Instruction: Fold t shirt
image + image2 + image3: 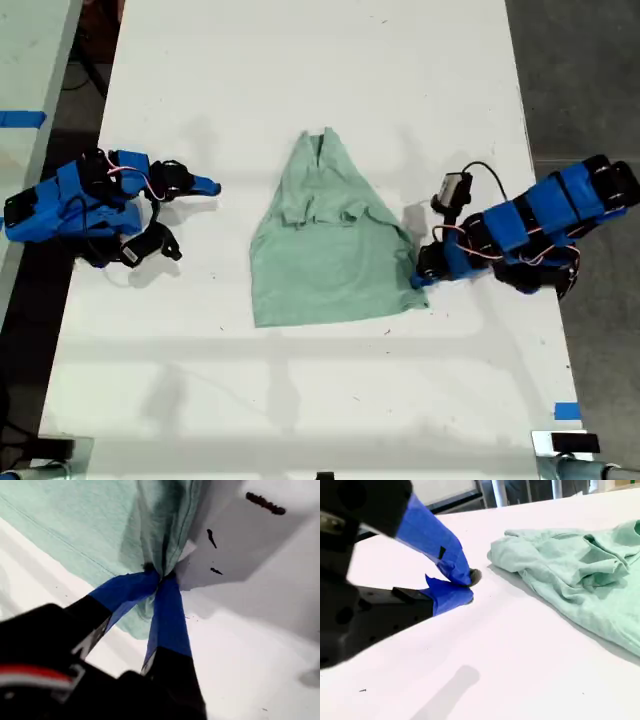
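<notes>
Nearest, my first pincer (161, 576), clenched on the t shirt (330, 250) at its hem corner on the exterior view's right, should lift gently and carry across, while my second pincer (462, 587) hovers shut, empty, above the bench (300, 400).

Exterior view straight down over the table (300, 400); both wrist views low, close, sharing the t shirt (330, 250).

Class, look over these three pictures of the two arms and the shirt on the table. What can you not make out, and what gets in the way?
- How much cloth my first tool pinches: in the first wrist view the shirt bunches over its tips.
- That grip from the exterior view: the arm covers it.
- The underside of the shirt: hidden against the table.
</notes>
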`<state>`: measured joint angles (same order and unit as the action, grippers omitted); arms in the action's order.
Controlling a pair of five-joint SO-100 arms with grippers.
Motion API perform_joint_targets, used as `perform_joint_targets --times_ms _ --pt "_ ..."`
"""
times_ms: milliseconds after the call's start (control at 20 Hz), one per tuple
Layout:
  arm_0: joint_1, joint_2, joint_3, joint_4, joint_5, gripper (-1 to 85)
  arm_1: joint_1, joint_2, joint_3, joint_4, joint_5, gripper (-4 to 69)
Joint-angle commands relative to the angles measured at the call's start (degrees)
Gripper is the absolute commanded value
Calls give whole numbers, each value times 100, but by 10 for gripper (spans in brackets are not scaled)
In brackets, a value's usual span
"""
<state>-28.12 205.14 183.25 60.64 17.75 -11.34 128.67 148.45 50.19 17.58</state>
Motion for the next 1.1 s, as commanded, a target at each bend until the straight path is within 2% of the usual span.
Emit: perform_joint_targets --times_ms 0,200,500,750,950,1000,1050 --pt "62 35 35 9 26 -1 114 97 -431 580 -176 8" --pt "62 35 35 9 26 -1 281 26 -1512 1468 -765 6" --pt "62 35 35 9 26 -1 501 -571 -3278 1468 -2162 6" --pt "70 35 35 9 26 -1 404 -2505 -5019 1090 -2795 6" --pt "79 35 35 9 26 -1 246 -3964 -6187 1248 -3023 15" --pt "79 35 35 9 26 -1 220 -4078 -6346 1301 -3076 146" --pt "79 35 35 9 26 -1 211 -4078 -6398 1327 -3120 244"
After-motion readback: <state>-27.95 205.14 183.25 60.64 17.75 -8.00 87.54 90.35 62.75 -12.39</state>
